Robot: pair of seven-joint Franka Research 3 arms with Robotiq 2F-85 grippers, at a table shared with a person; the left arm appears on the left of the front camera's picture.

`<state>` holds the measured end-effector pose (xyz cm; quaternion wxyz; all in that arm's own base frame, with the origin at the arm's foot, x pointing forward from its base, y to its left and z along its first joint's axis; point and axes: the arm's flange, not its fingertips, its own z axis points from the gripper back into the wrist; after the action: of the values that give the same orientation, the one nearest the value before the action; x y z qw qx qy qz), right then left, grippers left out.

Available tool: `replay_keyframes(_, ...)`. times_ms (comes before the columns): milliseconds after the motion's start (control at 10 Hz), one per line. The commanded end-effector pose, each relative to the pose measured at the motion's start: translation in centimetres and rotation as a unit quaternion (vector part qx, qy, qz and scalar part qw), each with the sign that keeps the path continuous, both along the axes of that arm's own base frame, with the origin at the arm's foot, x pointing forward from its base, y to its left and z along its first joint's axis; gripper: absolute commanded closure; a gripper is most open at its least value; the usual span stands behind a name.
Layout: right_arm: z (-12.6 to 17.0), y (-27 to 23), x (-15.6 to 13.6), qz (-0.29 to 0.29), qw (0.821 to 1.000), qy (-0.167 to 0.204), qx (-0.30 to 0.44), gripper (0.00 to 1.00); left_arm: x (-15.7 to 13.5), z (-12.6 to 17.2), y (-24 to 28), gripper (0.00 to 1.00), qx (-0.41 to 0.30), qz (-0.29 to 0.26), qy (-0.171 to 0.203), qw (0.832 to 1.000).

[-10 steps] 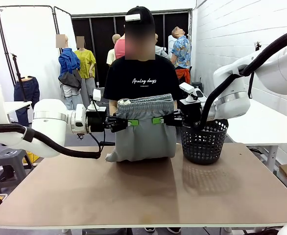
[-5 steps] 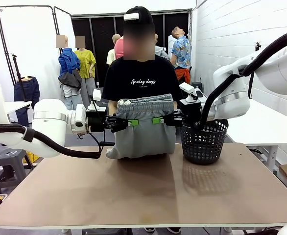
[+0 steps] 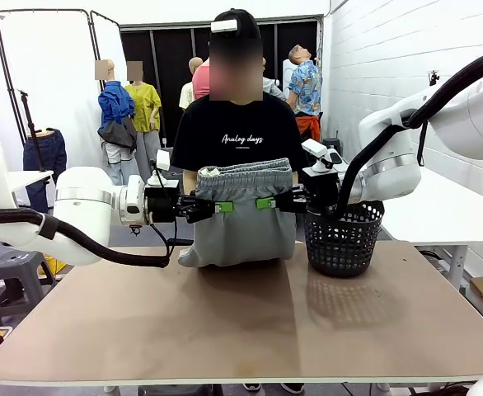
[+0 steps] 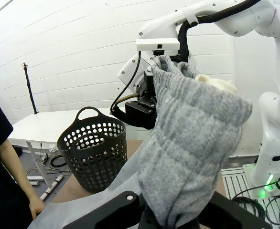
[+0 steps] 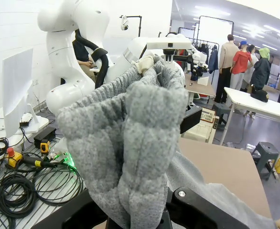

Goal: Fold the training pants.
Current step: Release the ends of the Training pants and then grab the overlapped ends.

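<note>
Grey jersey, the training pants (image 3: 240, 223) hang upright at the far side of the table (image 3: 241, 322), exactly as a second ago; neither arm has shifted. The left gripper (image 3: 222, 206) and right gripper (image 3: 263, 203) are both clamped on the cloth near the gathered, ribbed waistband. The legs stretch back toward the person beside a round black mesh basket (image 3: 344, 239).
</note>
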<state>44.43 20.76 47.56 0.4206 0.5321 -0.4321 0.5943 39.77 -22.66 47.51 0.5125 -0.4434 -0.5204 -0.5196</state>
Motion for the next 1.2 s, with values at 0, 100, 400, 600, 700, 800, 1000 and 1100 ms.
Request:
replay_keyframes(0, 0.01, -0.16, -0.28, 0.004, 1.000, -0.004, 0.007, 1.00, -0.04, 0.18, -0.06, 1.00, -0.001, 0.000, -0.002, 1.000)
replay_keyframes(100, 0.01, -0.16, -0.28, 0.004, 1.000, -0.004, 0.007, 1.00, -0.04, 0.18, -0.06, 1.00, -0.001, 0.000, -0.002, 1.000)
replay_keyframes(400, 0.01, -0.16, -0.28, 0.004, 1.000, -0.004, 0.007, 1.00, -0.04, 0.18, -0.06, 1.00, -0.001, 0.000, -0.002, 1.000)
replay_keyframes(600, 0.01, -0.16, -0.28, 0.004, 1.000, -0.004, 0.007, 1.00, -0.04, 0.18, -0.06, 1.00, -0.001, 0.000, -0.002, 1.000)
replay_keyframes(700, 0.01, -0.16, -0.28, 0.004, 1.000, -0.004, 0.007, 1.00, -0.04, 0.18, -0.06, 1.00, -0.001, 0.000, -0.002, 1.000)
replay_keyframes(800, 0.01, -0.16, -0.28, 0.004, 1.000, -0.004, 0.007, 1.00, -0.04, 0.18, -0.06, 1.00, -0.001, 0.000, -0.002, 1.000)
replay_keyframes(1000, 0.01, -0.16, -0.28, 0.004, 1.000, -0.004, 0.007, 1.00, -0.04, 0.18, -0.06, 1.00, -0.001, 0.000, -0.002, 1.000)
replay_keyframes(1100, 0.01, -0.16, -0.28, 0.004, 1.000, -0.004, 0.007, 1.00, -0.04, 0.18, -0.06, 1.00, -0.001, 0.000, -0.002, 1.000)
